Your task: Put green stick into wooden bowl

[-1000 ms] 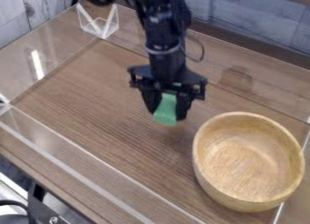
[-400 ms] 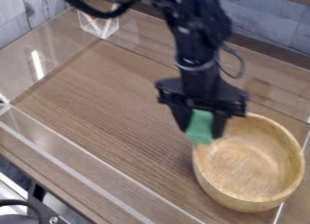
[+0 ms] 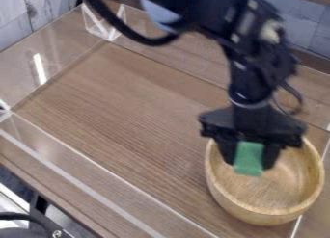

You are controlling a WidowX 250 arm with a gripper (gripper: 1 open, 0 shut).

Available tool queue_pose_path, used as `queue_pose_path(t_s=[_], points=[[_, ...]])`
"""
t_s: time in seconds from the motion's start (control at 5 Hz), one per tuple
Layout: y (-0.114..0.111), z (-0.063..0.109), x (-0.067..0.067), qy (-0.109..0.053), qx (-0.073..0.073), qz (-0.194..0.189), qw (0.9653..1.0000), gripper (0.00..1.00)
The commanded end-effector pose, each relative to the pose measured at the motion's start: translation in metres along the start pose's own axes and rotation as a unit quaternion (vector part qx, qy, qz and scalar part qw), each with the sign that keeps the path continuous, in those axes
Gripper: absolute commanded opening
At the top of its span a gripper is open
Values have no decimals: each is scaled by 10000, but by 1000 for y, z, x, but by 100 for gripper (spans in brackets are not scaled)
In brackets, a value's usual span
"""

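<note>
While the black fingers point(image 3: 252, 151) stand partly apart, they are clamped on the green stick point(image 3: 249, 158), one finger on each of its long sides, so the bar hangs upright between them with its lower end showing below the tips. The stick sits over the inside of the wooden bowl point(image 3: 287, 208), toward the bowl's left rim, and I cannot tell whether its lower end touches the bowl's floor. The gripper points steeply downward from a dark arm point(image 3: 253, 59) that reaches in from the top edge of the view. The bowl rests near the right front corner of the wood-grain worktop point(image 3: 110, 107), which clear walls point(image 3: 52, 155) surround.
</note>
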State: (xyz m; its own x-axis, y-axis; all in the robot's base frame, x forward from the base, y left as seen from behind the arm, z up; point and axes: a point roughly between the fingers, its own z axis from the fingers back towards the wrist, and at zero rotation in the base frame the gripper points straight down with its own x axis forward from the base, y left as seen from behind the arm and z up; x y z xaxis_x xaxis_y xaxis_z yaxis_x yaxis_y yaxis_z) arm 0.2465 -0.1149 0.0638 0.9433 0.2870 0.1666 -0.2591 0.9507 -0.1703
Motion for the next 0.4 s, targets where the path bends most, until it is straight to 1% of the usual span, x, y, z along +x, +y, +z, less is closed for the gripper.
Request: queue_pose_path(t_s=[0.0,0.2], points=[[-26,13,7,-406,-201,231,9987,0],[-13,15,14,-435,-331,-96,9985,0]])
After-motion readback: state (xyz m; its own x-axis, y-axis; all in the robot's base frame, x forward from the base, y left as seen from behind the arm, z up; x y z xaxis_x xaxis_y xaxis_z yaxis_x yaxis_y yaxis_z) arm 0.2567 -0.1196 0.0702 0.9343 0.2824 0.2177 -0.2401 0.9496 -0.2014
